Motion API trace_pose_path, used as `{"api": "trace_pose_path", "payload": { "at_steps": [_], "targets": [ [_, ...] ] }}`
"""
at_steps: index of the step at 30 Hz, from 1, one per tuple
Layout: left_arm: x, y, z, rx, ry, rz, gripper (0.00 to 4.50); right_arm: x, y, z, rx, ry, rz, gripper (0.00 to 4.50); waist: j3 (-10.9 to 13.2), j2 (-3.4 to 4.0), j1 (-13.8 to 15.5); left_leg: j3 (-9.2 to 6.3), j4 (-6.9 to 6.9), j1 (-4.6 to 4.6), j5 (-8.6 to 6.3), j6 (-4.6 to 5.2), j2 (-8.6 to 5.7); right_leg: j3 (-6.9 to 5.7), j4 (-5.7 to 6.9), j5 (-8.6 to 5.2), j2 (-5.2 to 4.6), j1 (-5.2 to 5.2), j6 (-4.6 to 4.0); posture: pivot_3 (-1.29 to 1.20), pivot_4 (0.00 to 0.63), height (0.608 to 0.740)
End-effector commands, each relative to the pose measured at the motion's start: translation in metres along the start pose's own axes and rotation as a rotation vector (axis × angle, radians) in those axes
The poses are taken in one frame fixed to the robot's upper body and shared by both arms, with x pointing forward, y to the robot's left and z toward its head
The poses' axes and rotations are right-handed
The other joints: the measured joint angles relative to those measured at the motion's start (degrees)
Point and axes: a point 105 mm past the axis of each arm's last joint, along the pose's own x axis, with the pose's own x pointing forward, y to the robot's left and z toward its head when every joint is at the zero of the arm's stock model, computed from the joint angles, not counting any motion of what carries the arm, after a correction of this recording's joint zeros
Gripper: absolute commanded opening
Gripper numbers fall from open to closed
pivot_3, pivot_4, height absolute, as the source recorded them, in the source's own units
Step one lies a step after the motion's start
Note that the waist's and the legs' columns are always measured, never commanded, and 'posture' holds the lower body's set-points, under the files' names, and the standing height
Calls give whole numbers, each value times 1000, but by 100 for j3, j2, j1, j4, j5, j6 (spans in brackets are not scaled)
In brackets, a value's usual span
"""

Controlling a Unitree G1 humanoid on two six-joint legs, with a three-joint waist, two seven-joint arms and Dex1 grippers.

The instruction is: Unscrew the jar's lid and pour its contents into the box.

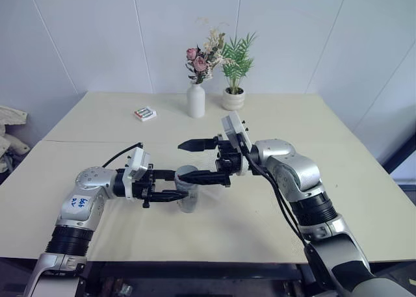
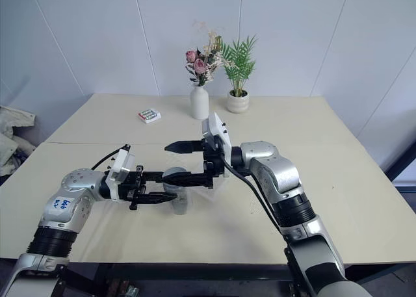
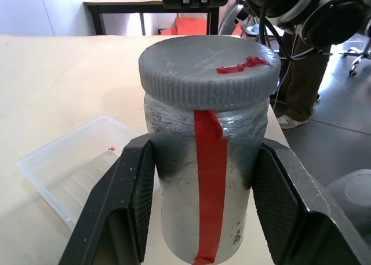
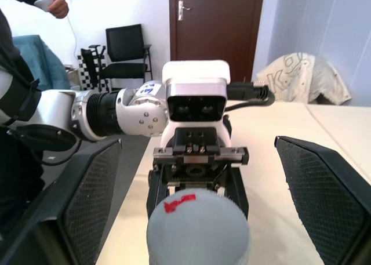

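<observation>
Over near table edge, head views: left gripper (image 1: 170,186) clamps jar (image 1: 187,194) by its sides, jar upright. Right gripper (image 1: 188,160) spread wide, level, one finger above lid (image 1: 186,174), one at it. You centre those fingers on lid rim before closing.

Left wrist view: pads (image 3: 140,201) pinch jar body below grey lid; box (image 3: 81,166) lies beside, empty. Keep squeeze firm.

Right wrist view: lid sits between wide fingers (image 4: 87,204), untouched. Close square, then twist.
</observation>
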Motion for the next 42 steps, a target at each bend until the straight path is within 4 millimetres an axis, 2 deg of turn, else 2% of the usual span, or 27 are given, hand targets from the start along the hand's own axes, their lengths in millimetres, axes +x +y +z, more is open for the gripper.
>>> {"api": "trace_pose_path", "payload": {
  "at_steps": [1, 10, 18, 30, 42],
  "targets": [
    [-2, 2, 8, 33, -18, 12, 2103, 7, 9, 2, -12, -1, 13, 4457, 0, 0, 1, 0, 0, 0, 0, 0, 0, 0, 0, 0, 0, 0, 0, 0, 150, 740],
    [0, 2, 8, 33, -30, 16, 2103, 20, 10, -17, 11, 82, -54, 4457, 0, 0, -5, 0, 0, 1, 0, 0, 0, 1, 4, -1, 0, -2, -1, 0, 150, 740],
    [2, 0, 8, 35, -35, 13, 2103, 16, -3, -17, 5, 88, -109, 4457, 0, 0, -4, 0, 0, 1, 0, 0, 0, 1, 4, -1, 0, -2, -1, 0, 150, 740],
    [1, -1, 7, 41, -37, 24, 2103, -5, -27, -14, -4, 92, -208, 4457, 0, 0, -4, 0, 0, 1, 0, 0, 0, 1, 4, -1, 0, -2, -1, 0, 150, 740],
    [1, -1, 8, 43, -39, 36, 2103, -37, -36, -20, 15, 121, -283, 4457, 0, 0, -6, 0, 0, 1, 0, 0, 0, 1, 4, -1, 1, -2, -1, 0, 150, 740]
  ]
}}
